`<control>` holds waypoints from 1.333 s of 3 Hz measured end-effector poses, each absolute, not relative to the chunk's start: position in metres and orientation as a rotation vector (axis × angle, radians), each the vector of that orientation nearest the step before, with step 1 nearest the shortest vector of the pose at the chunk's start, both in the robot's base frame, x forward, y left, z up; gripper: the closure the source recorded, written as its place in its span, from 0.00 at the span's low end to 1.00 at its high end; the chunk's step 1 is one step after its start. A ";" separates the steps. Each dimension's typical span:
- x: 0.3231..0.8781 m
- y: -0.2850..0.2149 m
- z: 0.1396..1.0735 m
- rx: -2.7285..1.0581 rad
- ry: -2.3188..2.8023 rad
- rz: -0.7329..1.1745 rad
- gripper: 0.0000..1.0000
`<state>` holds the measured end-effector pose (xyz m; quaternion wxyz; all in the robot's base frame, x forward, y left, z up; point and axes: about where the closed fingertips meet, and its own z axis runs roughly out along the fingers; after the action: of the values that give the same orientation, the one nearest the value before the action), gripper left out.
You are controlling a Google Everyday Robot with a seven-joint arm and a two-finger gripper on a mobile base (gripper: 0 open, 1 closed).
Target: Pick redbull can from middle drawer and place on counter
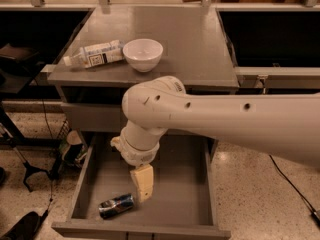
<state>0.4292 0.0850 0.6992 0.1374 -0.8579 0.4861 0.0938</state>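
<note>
The redbull can (116, 205) lies on its side on the grey floor of the open middle drawer (180, 204), near the front left. My gripper (143, 184) hangs down into the drawer from the big white arm, just above and to the right of the can, apart from it. The counter (190, 44) is the grey top of the cabinet behind the drawer.
A white bowl (143, 54) and a white-labelled plastic bottle (94, 54) lying on its side sit on the counter's left front. A shoe (22, 226) and a black stand leg (30, 170) are on the speckled floor at the left. A cable (292, 188) runs at the right.
</note>
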 end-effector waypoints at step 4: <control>0.446 0.109 0.539 -2.529 1.273 0.304 0.00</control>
<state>0.4462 0.1094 0.5390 0.1465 -0.8785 0.4423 0.1057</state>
